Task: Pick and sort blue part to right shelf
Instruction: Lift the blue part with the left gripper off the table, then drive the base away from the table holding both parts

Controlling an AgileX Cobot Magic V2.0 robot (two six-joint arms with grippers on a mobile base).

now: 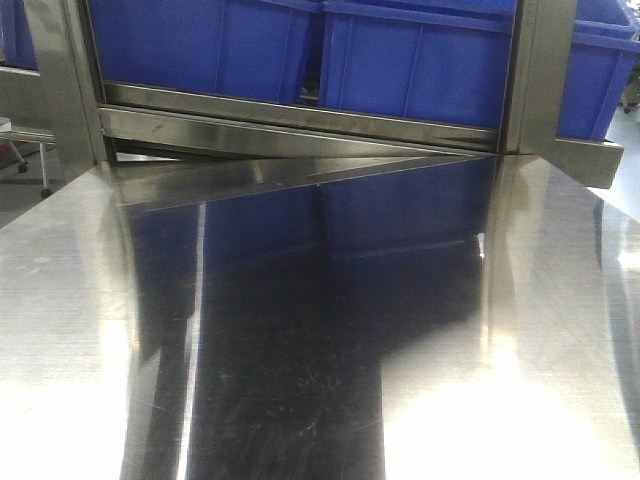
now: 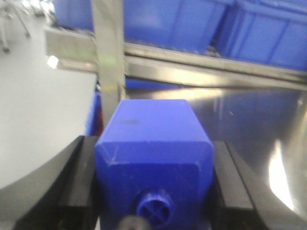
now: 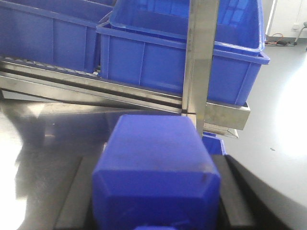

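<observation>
My right gripper point(image 3: 156, 203) is shut on the blue part point(image 3: 158, 158), a solid-blue square block with sloped shoulders; only the top edge of its wide cap shows at the bottom of the right wrist view. My left gripper point(image 2: 154, 187) is shut on a squatter blue block point(image 2: 153, 139) with a small round knob point(image 2: 154, 208). The right shelf point(image 1: 300, 125), a steel rack holding blue bins point(image 1: 420, 60), stands just beyond the steel table. The shelf also shows in the left wrist view point(image 2: 192, 64) and right wrist view point(image 3: 204, 72). Neither gripper shows in the front view.
A shiny steel table top point(image 1: 320, 330) runs up to the shelf's front rail. A steel upright post point(image 2: 109, 57) stands ahead of the left gripper, another point(image 1: 538, 70) at the right. Grey floor point(image 3: 283, 143) lies beyond the table's right edge.
</observation>
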